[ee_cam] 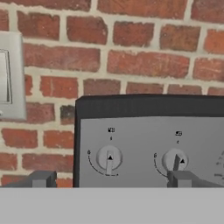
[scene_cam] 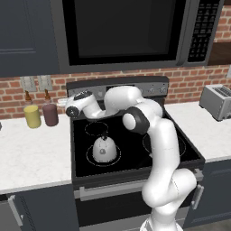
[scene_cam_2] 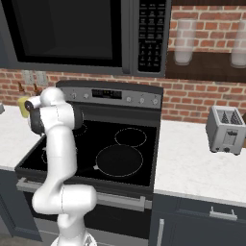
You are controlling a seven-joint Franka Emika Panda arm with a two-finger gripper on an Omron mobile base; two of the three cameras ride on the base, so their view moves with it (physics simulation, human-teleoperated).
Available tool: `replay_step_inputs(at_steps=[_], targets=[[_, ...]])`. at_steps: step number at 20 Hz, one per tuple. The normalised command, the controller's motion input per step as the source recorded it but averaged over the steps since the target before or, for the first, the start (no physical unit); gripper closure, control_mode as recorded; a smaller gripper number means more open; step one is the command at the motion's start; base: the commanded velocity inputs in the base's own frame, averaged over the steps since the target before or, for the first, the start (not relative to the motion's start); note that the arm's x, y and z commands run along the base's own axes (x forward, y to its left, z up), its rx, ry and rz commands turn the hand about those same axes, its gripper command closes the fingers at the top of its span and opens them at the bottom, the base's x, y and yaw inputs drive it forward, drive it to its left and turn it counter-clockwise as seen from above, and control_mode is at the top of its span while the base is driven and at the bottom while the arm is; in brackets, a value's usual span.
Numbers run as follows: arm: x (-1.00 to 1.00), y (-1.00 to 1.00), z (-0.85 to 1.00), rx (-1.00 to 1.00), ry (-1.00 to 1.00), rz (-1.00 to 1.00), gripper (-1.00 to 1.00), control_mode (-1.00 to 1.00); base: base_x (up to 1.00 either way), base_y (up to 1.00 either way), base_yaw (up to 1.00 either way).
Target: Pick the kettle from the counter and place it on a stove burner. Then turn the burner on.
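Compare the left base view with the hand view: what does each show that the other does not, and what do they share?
Left base view alone: the kettle standing on the front left ring of the stove, free of the tool, plus the counter, a yellow bottle, a maroon bottle and a toaster.

Hand view alone: the tool's open fingertips facing two knobs, the left knob in close detail.

Both: the brick wall, the wall switch plate and the stove's grey back panel.
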Motion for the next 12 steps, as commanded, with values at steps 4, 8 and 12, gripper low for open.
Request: replay_step_inputs(at_steps=[4, 8, 12], targets=[[0.0, 0.0, -0.33, 0.0, 0.0, 0.0, -1.0, -1.0, 0.0, 0.0, 0.0], [0.0, 0.0, -0.24, 0.01, 0.0, 0.0, -1.0, -1.0, 0.0, 0.0, 0.0], [0.01, 0.0, -0.03, 0.0, 0.0, 0.0, -1.0, -1.0, 0.0, 0.0, 0.0]])
